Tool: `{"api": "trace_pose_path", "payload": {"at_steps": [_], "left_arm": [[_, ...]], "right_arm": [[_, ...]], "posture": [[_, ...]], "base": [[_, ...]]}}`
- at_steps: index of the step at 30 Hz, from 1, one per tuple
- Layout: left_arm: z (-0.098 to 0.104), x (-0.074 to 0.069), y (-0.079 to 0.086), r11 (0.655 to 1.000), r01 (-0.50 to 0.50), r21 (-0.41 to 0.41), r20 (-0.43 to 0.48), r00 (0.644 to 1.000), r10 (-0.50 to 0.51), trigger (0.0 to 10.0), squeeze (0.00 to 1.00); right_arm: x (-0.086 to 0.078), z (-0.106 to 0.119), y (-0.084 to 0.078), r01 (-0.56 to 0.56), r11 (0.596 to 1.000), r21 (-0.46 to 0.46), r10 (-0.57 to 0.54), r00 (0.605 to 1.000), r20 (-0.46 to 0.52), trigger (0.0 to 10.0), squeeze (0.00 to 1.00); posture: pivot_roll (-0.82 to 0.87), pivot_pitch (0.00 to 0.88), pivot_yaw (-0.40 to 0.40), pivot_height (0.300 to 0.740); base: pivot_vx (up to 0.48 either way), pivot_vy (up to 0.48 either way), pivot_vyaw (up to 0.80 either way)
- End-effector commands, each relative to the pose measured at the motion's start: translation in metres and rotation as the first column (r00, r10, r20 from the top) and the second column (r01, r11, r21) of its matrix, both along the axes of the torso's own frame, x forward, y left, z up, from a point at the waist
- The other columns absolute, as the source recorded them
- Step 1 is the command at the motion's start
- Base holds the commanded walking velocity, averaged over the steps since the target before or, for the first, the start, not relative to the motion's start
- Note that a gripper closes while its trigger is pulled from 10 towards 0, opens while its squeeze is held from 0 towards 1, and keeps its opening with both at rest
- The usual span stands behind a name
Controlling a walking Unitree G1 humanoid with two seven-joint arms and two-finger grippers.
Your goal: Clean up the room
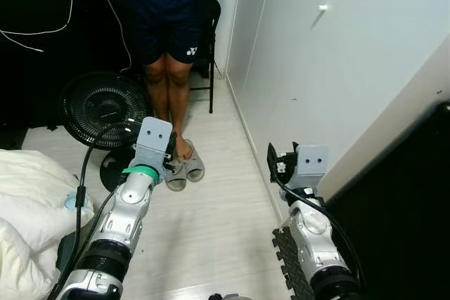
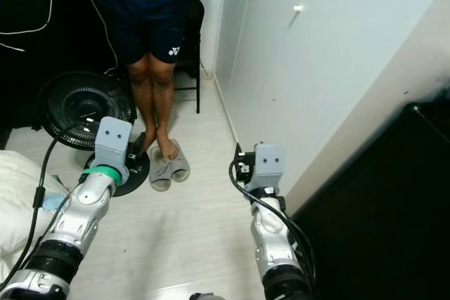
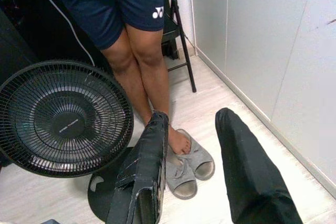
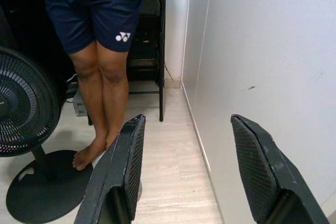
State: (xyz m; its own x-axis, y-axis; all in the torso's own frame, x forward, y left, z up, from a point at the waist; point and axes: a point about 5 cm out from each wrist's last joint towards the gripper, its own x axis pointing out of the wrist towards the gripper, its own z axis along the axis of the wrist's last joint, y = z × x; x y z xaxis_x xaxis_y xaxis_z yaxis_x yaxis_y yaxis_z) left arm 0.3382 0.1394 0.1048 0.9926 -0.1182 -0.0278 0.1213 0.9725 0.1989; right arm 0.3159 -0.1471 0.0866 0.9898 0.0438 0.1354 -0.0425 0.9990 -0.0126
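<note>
A pair of grey slippers (image 1: 185,168) lies on the pale wood floor at the feet of a person (image 1: 166,26) who stands ahead of me holding white controllers. One bare foot rests on a slipper (image 3: 190,164). My left gripper (image 3: 191,115) is raised just short of the slippers, open, with nothing between its fingers. My right gripper (image 4: 188,120) is held up beside the white wardrobe (image 1: 330,61), also open and holding nothing. Both arms reach forward at about knee height.
A black floor fan (image 1: 100,108) stands on its round base to the left of the person. White bedding (image 1: 24,205) lies at my left. A black folding chair (image 1: 209,36) stands behind the person. A dark panel (image 1: 408,209) rises at my right, with a black jagged-edged mat piece (image 1: 285,254) below.
</note>
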Motion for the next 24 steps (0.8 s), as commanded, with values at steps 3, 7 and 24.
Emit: {"api": "trace_pose_path", "payload": {"at_steps": [3,7,24], "left_arm": [[-0.0047,-0.0017,0.0006,1.000,-0.003,0.000,-0.012,1.000,0.003,10.0,0.00],[-0.0040,-0.0017,0.0003,1.000,-0.001,0.003,-0.007,1.000,0.001,10.0,0.00],[-0.0020,-0.0008,0.0016,1.000,-0.007,0.010,0.002,1.000,0.007,10.0,0.00]], "right_arm": [[-0.0030,-0.0053,-0.0014,0.005,1.000,-0.001,-0.005,1.000,-0.026,10.0,0.00],[-0.0029,-0.0060,-0.0014,0.006,1.000,-0.003,-0.006,1.000,-0.030,10.0,0.00],[-0.0020,-0.0065,-0.0015,0.009,1.000,-0.007,-0.010,0.999,-0.038,10.0,0.00]], "posture": [[-0.05,0.037,0.029,0.740],[-0.04,0.039,0.032,0.740],[-0.04,0.041,0.033,0.740]], "base": [[-0.360,0.000,0.00],[-0.368,0.000,0.00],[-0.393,0.000,0.00]]}}
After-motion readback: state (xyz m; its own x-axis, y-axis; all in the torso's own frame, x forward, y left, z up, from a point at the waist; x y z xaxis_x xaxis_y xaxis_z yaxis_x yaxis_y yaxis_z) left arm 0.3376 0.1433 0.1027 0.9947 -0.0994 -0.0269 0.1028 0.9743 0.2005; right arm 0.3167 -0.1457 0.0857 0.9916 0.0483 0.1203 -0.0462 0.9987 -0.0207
